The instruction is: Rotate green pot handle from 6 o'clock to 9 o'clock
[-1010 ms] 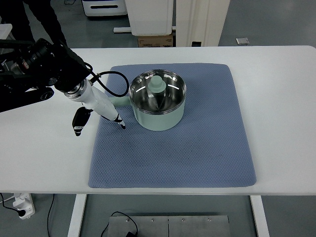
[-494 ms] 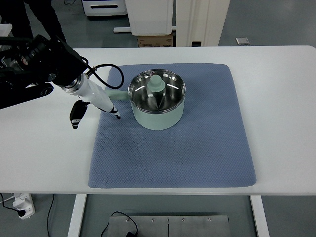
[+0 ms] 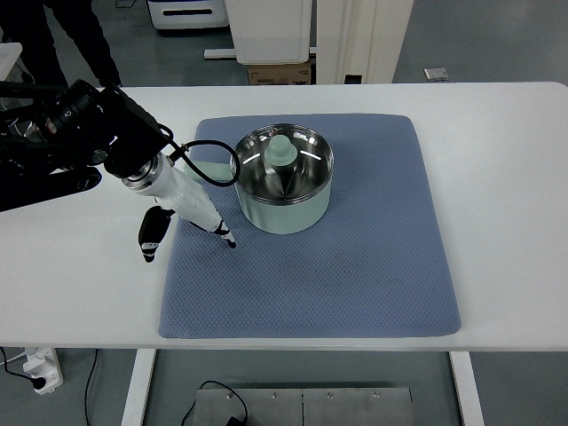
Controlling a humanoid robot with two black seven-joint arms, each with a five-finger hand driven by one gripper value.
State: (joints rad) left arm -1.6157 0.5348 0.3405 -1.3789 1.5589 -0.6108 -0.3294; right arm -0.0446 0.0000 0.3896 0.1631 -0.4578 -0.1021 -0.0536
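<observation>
Left hand [image 3: 182,206] hovers over the blue mat [image 3: 355,266], fingers [image 3: 217,231] loosely extended and holding nothing; beyond them the green pot [image 3: 284,177] sits with its handle [image 3: 209,170] pointing toward nine o'clock.

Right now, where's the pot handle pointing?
In the top view, the pot handle points left, toward 9 o'clock, over the blue mat, beside the left hand.
</observation>
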